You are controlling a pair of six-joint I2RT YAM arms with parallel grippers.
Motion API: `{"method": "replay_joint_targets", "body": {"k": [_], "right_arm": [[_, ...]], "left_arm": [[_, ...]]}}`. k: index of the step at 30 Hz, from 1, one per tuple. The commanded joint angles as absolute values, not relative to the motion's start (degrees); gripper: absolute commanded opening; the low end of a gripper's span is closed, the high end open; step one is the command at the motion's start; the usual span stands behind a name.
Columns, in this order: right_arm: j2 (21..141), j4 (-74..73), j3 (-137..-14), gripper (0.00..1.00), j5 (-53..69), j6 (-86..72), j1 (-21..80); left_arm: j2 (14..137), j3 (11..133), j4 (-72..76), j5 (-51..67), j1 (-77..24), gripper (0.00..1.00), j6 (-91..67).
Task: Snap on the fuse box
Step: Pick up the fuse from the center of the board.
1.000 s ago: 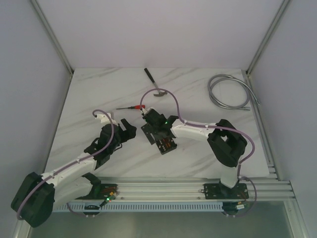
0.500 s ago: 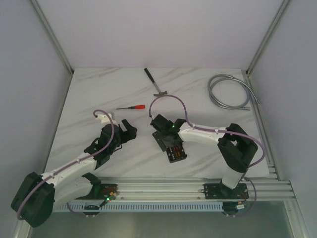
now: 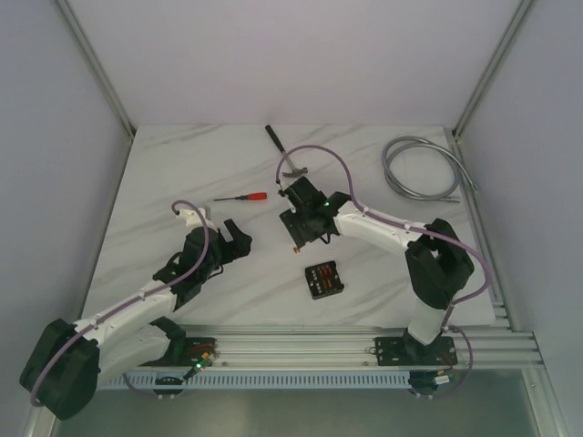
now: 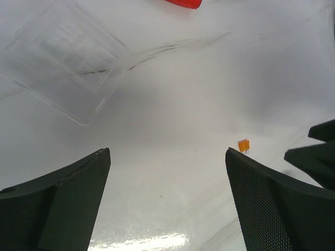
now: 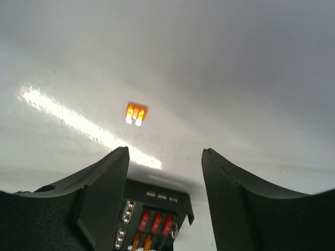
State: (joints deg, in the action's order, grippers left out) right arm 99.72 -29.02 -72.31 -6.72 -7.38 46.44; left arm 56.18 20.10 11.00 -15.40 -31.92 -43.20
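fuse box (image 3: 325, 279), screwdriver (image 3: 242, 197), cable (image 3: 424, 168) on table (image 3: 182, 164)

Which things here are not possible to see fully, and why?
Fuse box: right wrist view, the right fingers and bottom edge cut it off; top view, fuses too small to count.
Clear lid: left wrist view, left edge cuts it.
Red handle: left wrist view, top edge cuts it.

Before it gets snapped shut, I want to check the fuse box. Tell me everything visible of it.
The fuse box is a small black square tray, plastic by its look, lying flat and uncovered on the white marbled table, near its front edge and slightly turned. Red and orange fuses sit in its inner slots. Only the table touches it.
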Motion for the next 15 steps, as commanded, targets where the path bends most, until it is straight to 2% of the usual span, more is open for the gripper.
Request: {"method": "replay_joint_targets", "body": {"k": [1,15], "right_arm": [[104.17,-29.01,-76.46,0.65,-3.78,-9.13,46.48],[116.52,-39.51,-88.54,0.60,-6.18,-15.43,47.00]], "left_arm": [[54.70,21.24,8.73,-16.56,-30.94,1.00,-42.79],[55.65,21.37,8.44,-16.57,-29.91,1.00,-43.07]]}}
